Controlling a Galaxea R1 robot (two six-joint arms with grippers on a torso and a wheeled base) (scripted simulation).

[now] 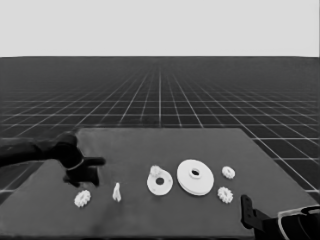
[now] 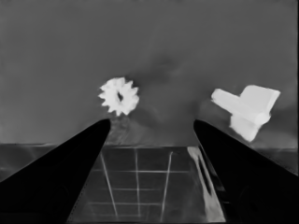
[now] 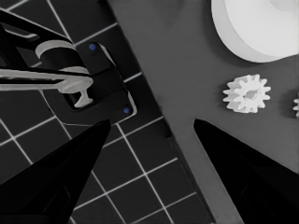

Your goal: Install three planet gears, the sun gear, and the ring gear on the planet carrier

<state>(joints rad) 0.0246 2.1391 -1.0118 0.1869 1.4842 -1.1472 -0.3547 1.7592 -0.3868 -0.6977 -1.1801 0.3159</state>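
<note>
The planet carrier, the smaller round part (image 1: 161, 184), lies at the table's middle with one small gear (image 1: 155, 171) on its far edge. Just right of it lies the ring gear, the larger round part (image 1: 195, 176) (image 3: 254, 28). Two planet gears (image 1: 228, 172) (image 1: 225, 194) lie right of that; the right wrist view shows one (image 3: 246, 93) large. A third loose gear (image 1: 82, 198) (image 2: 118, 96) lies at the left end. My left gripper (image 1: 92, 172) (image 2: 152, 123) hangs open just behind that gear, holding nothing. The right gripper (image 1: 246, 206) (image 3: 152, 123) waits open at the near right corner.
A thin white piece (image 1: 116, 192) (image 2: 246, 109) stands between the left gear and the smaller round part. Dark machinery with blue lights (image 3: 88, 79) shows past the table's edge in the right wrist view. The floor's grid surrounds the table.
</note>
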